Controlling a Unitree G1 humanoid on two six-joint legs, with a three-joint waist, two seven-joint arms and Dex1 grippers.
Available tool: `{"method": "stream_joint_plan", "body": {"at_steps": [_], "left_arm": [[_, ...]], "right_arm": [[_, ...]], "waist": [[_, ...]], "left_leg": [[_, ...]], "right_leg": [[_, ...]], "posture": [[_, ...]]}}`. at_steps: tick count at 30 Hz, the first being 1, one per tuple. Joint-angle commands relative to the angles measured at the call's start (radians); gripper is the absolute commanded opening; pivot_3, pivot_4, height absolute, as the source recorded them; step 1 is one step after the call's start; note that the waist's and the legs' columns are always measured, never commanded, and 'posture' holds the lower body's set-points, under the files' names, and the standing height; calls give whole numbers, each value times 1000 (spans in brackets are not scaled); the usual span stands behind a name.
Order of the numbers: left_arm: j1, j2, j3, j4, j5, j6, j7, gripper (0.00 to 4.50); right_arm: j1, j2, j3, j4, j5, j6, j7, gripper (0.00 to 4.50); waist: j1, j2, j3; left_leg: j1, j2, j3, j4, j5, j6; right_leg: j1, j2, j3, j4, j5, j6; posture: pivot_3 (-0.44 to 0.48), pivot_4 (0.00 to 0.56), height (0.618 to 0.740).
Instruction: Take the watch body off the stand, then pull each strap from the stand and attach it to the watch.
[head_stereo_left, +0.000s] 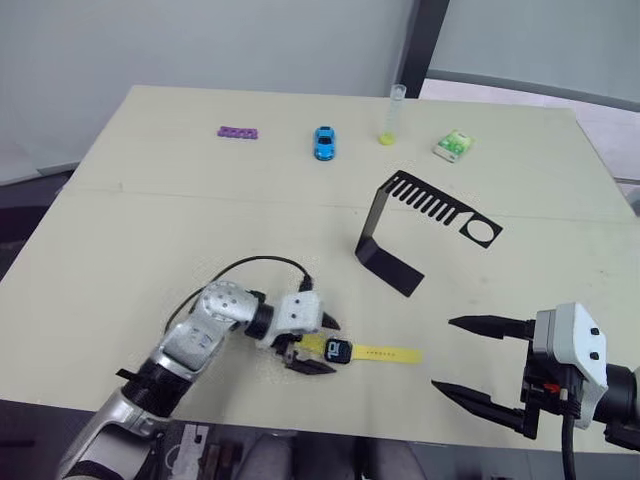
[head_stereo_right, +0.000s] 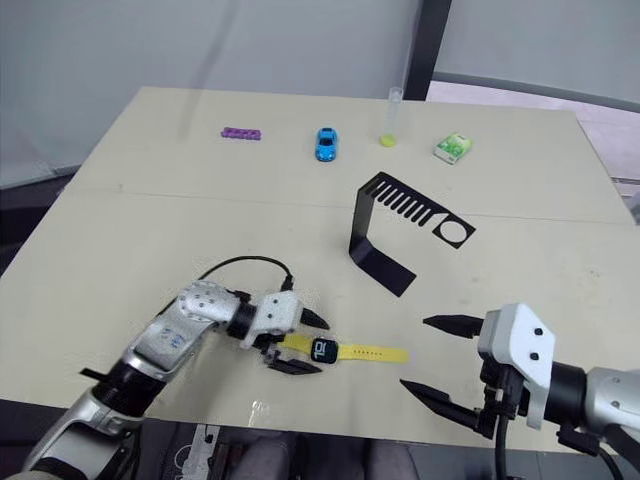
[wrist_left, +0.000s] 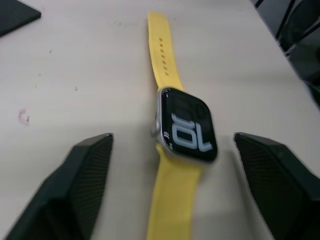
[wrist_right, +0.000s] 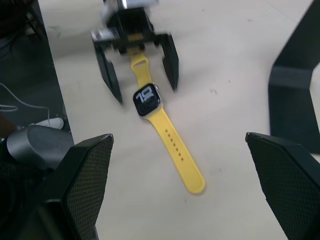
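The cream table (head_stereo_left: 150, 230) carries the stand (head_stereo_left: 420, 225), the watch (head_stereo_left: 337, 351) with yellow straps (head_stereo_left: 385, 354), a purple strip (head_stereo_left: 238, 132), blue car (head_stereo_left: 324, 143), tube (head_stereo_left: 392, 115) and small box (head_stereo_left: 453, 147).

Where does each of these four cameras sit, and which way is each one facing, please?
Left eye view: on the head, looking forward and down over the table; both arms show.
Right eye view: its stereo twin, same scene, shifted slightly.
Left wrist view: on the left wrist, looking along the open left gripper at the watch body with both straps attached.
Right wrist view: on the right wrist, past the open right gripper toward the left gripper.
Shared: all four show the assembled watch; the stand is bare.
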Motion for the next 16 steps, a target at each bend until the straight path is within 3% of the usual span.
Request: {"method": "stream_joint_plan", "body": {"at_steps": [1,4,9,12,16], "left_arm": [[-8,159,208,-26,-165,54,-149,4480],[0,314,292,36,-206,89,-249,4480],[75,503,359,109,-256,47,-311,4480],[104,546,374,139,-256,-7,-314,4480],[91,534,377,150,-280,-14,-309,4480]], "right_arm": [[56,9,-141,35,10,-8,93,4500],[126,13,-249,85,0,-11,181,4500],[185,17,-355,145,-6,-14,277,4500],[197,17,-391,160,-4,-11,304,4500],[185,8,-402,181,-12,-18,313,4500]], "waist": [[0,0,0],[5,1,0],[11,1,0],[11,1,0],[12,1,0]], "left_leg": [[1,0,0,-1,0,0],[2,-1,0,-1,-1,1],[1,-1,-2,-3,-2,2],[1,-1,-2,-4,-1,2],[2,-1,-1,-4,-1,2]], "right_leg": [[0,0,0,-1,0,0],[3,-1,0,-3,0,0],[4,-2,1,-9,0,0],[3,-2,1,-10,0,0],[3,-3,2,-10,0,0]], "posture": [[0,150,740],[0,150,740],[0,150,740],[0,150,740],[0,150,740]]}}
